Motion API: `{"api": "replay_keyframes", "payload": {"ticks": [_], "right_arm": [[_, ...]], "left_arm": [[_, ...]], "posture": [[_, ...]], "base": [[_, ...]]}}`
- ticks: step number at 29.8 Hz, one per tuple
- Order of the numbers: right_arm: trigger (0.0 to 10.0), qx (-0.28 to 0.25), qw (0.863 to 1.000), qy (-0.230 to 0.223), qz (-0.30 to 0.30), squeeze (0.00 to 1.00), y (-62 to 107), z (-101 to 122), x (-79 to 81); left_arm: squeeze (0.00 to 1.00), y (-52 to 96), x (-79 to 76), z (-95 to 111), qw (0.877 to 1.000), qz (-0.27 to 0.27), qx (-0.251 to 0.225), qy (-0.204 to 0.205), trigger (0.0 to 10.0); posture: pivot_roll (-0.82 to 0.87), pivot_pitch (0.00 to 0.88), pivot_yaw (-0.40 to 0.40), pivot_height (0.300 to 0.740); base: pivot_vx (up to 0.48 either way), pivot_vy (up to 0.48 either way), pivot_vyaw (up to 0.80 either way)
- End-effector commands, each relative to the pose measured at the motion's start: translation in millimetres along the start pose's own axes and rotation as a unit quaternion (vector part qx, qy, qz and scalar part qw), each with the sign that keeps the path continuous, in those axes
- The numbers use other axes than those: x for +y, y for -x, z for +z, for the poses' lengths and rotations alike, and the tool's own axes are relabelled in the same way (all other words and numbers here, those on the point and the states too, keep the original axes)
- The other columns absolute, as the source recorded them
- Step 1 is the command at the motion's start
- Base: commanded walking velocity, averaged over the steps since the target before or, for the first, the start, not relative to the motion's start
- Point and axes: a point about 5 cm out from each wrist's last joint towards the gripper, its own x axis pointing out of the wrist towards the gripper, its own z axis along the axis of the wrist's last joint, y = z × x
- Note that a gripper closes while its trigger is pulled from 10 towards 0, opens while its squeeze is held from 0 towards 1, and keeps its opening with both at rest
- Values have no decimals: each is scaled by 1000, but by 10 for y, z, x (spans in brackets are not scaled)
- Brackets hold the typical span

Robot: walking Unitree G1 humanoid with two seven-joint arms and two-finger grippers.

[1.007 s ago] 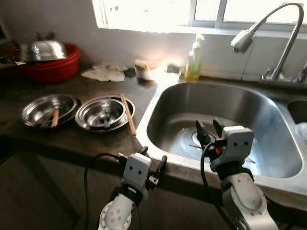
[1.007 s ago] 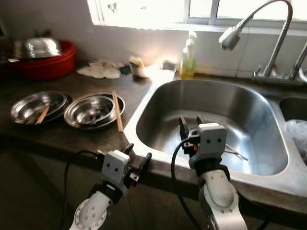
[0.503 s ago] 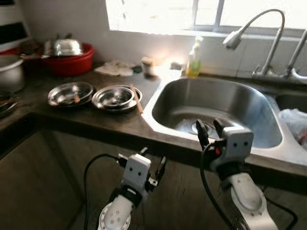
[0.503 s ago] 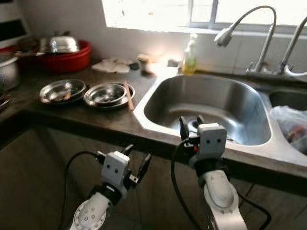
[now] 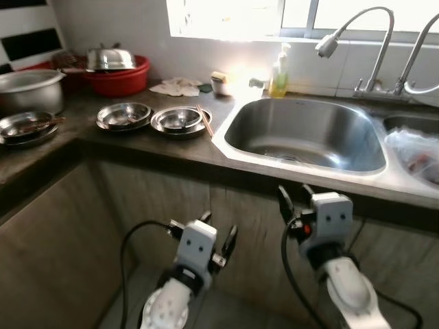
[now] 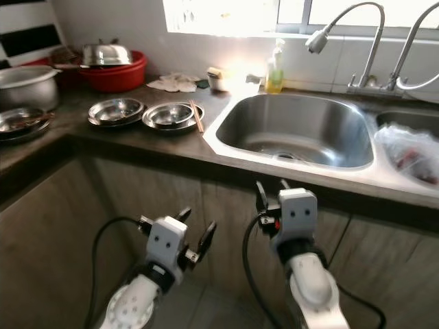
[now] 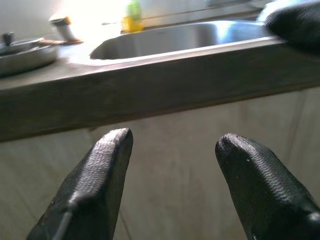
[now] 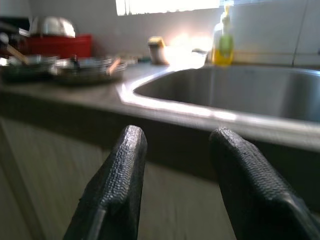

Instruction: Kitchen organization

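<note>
Two steel bowls (image 5: 123, 115) (image 5: 180, 118) sit side by side on the dark counter (image 5: 137, 140), with chopsticks (image 5: 204, 120) lying across the right bowl's rim. To their right lies the steel sink (image 5: 302, 137). My left gripper (image 5: 219, 224) hangs open and empty, low in front of the cabinet doors. My right gripper (image 5: 293, 192) is also open and empty, just below the counter's front edge under the sink. The left wrist view has both fingers (image 7: 100, 185) facing the counter edge. In the right wrist view the fingers (image 8: 122, 180) face the sink rim (image 8: 175, 105).
A red basin (image 5: 120, 77) with a steel lid stands at the back left, a large pot (image 5: 27, 89) and another dish (image 5: 24, 127) on the left counter arm. A cloth (image 5: 177, 86), cup (image 5: 219, 82), soap bottle (image 5: 278, 65) and faucet (image 5: 357, 38) line the back. A plastic bag (image 5: 415, 147) fills the right basin.
The camera has drawn back from the counter, so more of the left counter and the cabinet fronts show. My right gripper, earlier over the sink rim, now sits below the counter edge.
</note>
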Motion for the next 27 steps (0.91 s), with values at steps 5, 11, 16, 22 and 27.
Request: {"api": "replay_keyframes", "payload": {"ticks": [5,11,16,22,27], "right_arm": [[10000,-2,1000,-7,8,0,-9,5,32],[10000,-1,1000,-7,12,0,-1,-15,49],[10000,0,1000,-2,11,0,-5,-17,39],[10000,-6,1000,5,15,0,-22,2,34],[10000,-9,1000,5,16,0,-35,10,39]], "left_arm": [[0,-6,33,3,1000,6,4,-9,10000],[0,-7,51,1,1000,13,6,-7,10000],[0,-9,46,-5,1000,11,8,-8,10000],[0,-14,39,-4,1000,9,9,-7,10000],[0,-18,40,-4,1000,11,9,-3,10000]], "posture": [[80,0,-6,740],[83,0,-5,740],[83,0,-8,740],[82,0,-10,740],[85,0,-12,740]], "base": [[-181,0,0],[0,0,0],[0,0,0],[0,0,496],[154,0,800]]}}
